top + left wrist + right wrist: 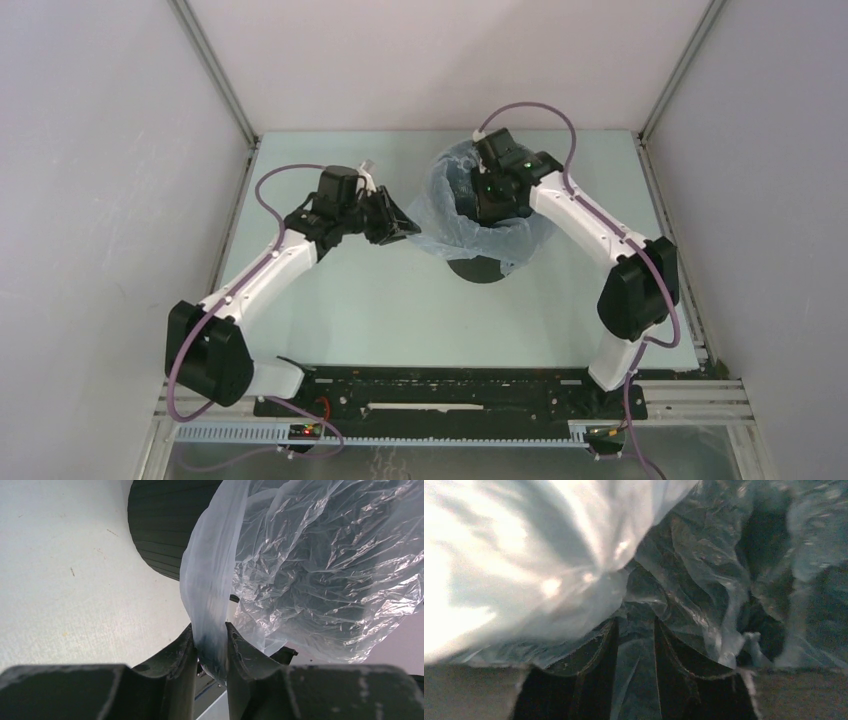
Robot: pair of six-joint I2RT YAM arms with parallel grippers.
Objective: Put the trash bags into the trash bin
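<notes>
The trash bin (478,269) stands at the table's middle back, with only its black base showing in the top view. Its ribbed black wall (160,525) shows in the left wrist view. The translucent pale blue trash bag (450,215) is draped over the bin's rim and hangs down its sides. My left gripper (404,228) is just left of the bin, shut on a stretched fold of the bag (212,580) between its fingers (209,628). My right arm reaches down into the bag's mouth. The right gripper (635,625) has film (684,595) lying in the narrow gap between its jaws.
White enclosure walls stand at the left (100,200) and right (770,150), with a back wall (450,60) close behind the bin. A black rail (450,385) carries both arm bases at the near edge. The pale green tabletop (400,310) lies in front of the bin.
</notes>
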